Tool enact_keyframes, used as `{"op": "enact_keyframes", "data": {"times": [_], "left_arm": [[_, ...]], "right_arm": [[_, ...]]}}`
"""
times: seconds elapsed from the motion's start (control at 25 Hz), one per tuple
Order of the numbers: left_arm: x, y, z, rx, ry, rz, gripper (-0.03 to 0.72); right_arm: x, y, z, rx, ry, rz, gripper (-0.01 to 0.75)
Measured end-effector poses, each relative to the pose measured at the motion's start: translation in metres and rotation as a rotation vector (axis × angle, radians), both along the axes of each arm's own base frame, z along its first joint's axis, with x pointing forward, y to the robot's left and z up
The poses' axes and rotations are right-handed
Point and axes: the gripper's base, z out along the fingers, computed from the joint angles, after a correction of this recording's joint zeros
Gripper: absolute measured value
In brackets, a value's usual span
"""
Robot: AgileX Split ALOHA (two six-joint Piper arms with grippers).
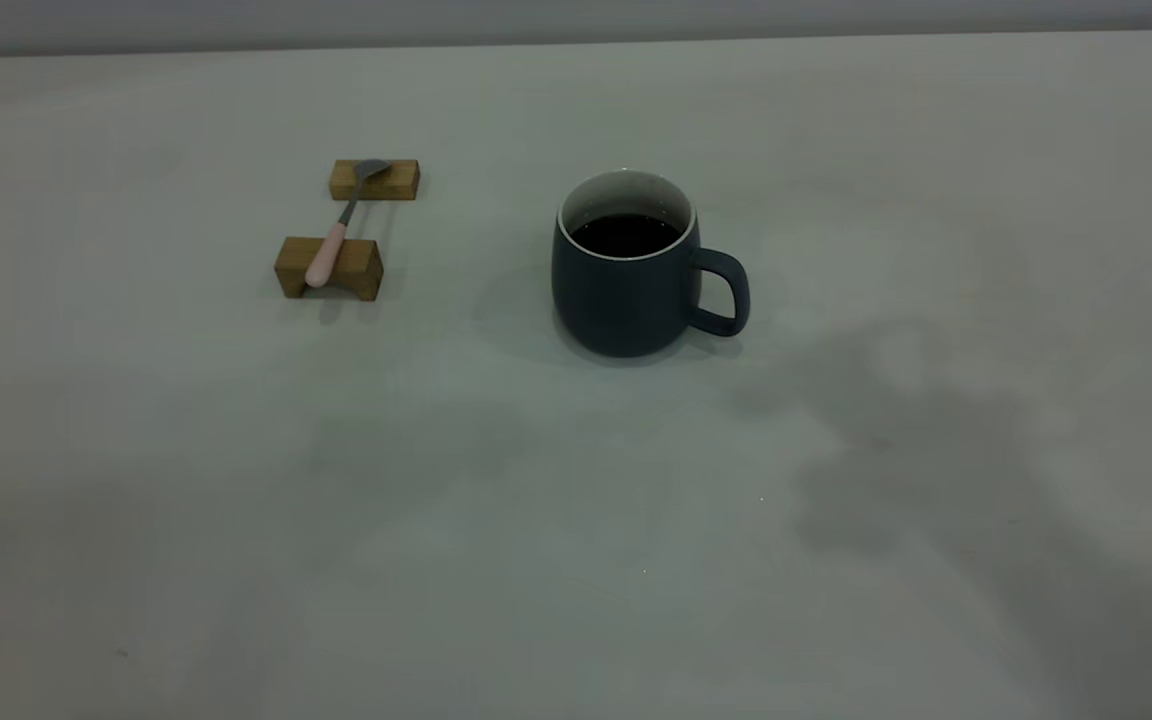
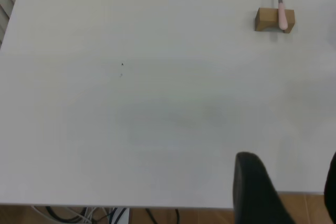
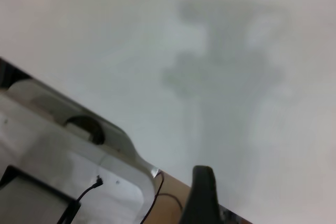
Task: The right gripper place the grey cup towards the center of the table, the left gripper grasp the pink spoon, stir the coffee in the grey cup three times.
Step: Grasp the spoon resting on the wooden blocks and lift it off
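— Starting at the left side of the table (image 1: 136, 450), what are we seeing?

— We are seeing the pink spoon (image 1: 334, 236) lying across two wooden blocks (image 1: 328, 268), its bowl resting on the block nearer the far edge and its handle sitting on top of the nearer one. Nothing is touching it.

— And the left gripper (image 2: 286, 190)?

— We are only catching it in its own wrist view, hanging over the near edge of the table, well apart from the spoon. One dark finger is showing clearly and a sliver of the other at the frame's border, with a gap between them, so we are reading the claw as released, probably.

— Moving right?

— The grey cup (image 1: 626, 265) is standing upright near the middle of the table, handle pointing towards the right edge, the coffee (image 1: 626, 234) sitting dark inside it.

— The right gripper (image 3: 202, 195)?

— We are seeing just one finger of it above the table's edge, away from the cup. It is released.
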Motion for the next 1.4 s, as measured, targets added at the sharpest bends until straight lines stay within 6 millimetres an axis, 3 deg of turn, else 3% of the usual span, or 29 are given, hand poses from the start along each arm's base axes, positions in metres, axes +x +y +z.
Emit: {"op": "enact_keyframes", "data": {"times": [0.16, 0.28, 0.52, 0.68, 0.84, 1.4], "left_arm": [[0.000, 0.000, 0.000, 0.000, 0.000, 0.000, 0.400], [0.000, 0.000, 0.000, 0.000, 0.000, 0.000, 0.400], [0.000, 0.000, 0.000, 0.000, 0.000, 0.000, 0.400], [0.000, 0.000, 0.000, 0.000, 0.000, 0.000, 0.400], [0.000, 0.000, 0.000, 0.000, 0.000, 0.000, 0.400], [0.000, 0.000, 0.000, 0.000, 0.001, 0.000, 0.400]], "right_arm": [[-0.048, -0.024, 0.025, 0.026, -0.087, -0.017, 0.718], [-0.095, -0.046, 0.025, 0.049, -0.126, -0.020, 0.716], [-0.198, -0.096, -0.008, 0.139, -0.268, -0.095, 0.700], [-0.237, -0.116, -0.038, 0.222, -0.435, -0.242, 0.689], [-0.253, -0.122, -0.056, 0.251, -0.547, -0.323, 0.682], [-0.264, -0.126, -0.057, 0.200, -0.676, -0.485, 0.674]]}}
